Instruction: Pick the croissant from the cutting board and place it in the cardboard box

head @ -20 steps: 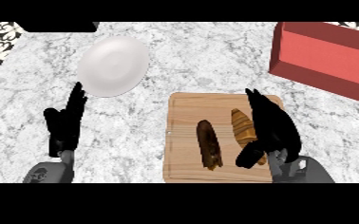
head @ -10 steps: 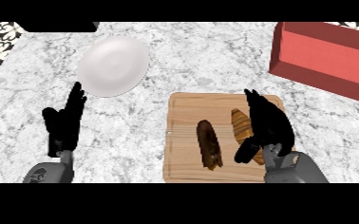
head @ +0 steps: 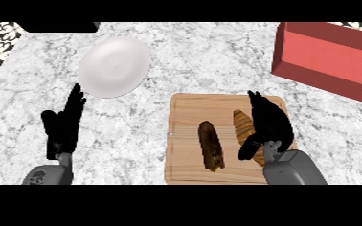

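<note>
A light brown croissant lies on the right half of the wooden cutting board, its right side hidden under my right hand. That hand hovers over it with fingers straight and pointing away from me, thumb hanging down beside the croissant's near end; it is open. The box, red with an open top, stands at the far right of the counter, beyond the board. My left hand rests open at the lower left, fingers up, away from the board.
A dark brown elongated piece of food lies on the board left of the croissant. A white plate sits at the far left of the marble counter. A black object shows at the far left edge.
My right hand has edged forward over the croissant, and its forearm shows further into view. The left hand, the croissant and the dark piece have not moved.
</note>
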Robot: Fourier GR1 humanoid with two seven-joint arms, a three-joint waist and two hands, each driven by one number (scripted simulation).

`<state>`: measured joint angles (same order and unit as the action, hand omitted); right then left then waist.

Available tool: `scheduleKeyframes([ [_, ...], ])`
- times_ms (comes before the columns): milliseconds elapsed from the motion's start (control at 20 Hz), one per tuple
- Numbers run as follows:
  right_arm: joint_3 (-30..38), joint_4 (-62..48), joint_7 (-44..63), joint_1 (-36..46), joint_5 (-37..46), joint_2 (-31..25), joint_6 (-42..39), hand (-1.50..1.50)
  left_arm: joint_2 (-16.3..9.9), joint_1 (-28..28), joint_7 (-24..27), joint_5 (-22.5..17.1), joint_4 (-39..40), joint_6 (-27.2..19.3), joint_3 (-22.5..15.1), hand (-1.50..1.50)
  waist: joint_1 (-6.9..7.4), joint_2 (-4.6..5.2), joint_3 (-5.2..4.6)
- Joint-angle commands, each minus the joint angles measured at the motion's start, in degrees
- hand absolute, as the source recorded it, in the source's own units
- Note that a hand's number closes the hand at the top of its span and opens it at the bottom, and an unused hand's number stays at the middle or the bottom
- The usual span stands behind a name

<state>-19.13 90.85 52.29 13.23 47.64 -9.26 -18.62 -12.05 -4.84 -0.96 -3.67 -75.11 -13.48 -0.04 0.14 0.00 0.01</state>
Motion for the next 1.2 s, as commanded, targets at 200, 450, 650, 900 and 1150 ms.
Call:
scheduleKeyframes([
  [200,-1.7,-3.2,-8.7,0.7,5.5,0.5,5.7,1.50,3.3,-2.1,4.5,1.4,5.6,-0.2,0.7,0.00,-0.15,0.07,-0.02],
  [450,-3.0,-0.5,-13.4,-3.6,7.8,-1.3,6.2,1.50,0.6,-2.2,0.3,0.3,2.6,2.5,2.7,0.00,-0.30,-0.03,-0.01],
  [650,-2.3,5.7,-28.8,-9.6,1.2,-13.9,0.2,1.50,0.4,2.4,0.4,1.1,-1.2,1.5,1.8,0.00,-0.55,-0.24,0.02],
  [900,1.0,8.5,-38.5,-13.8,0.2,-19.6,1.2,1.50,1.2,0.5,-4.2,2.2,-3.8,1.2,0.4,0.00,-0.32,-0.07,0.02],
  [1150,5.4,19.2,-39.5,-16.2,-0.4,-22.7,-1.3,1.50,2.1,3.3,-3.7,1.9,-6.2,1.4,0.7,0.00,-0.34,-0.16,-0.01],
])
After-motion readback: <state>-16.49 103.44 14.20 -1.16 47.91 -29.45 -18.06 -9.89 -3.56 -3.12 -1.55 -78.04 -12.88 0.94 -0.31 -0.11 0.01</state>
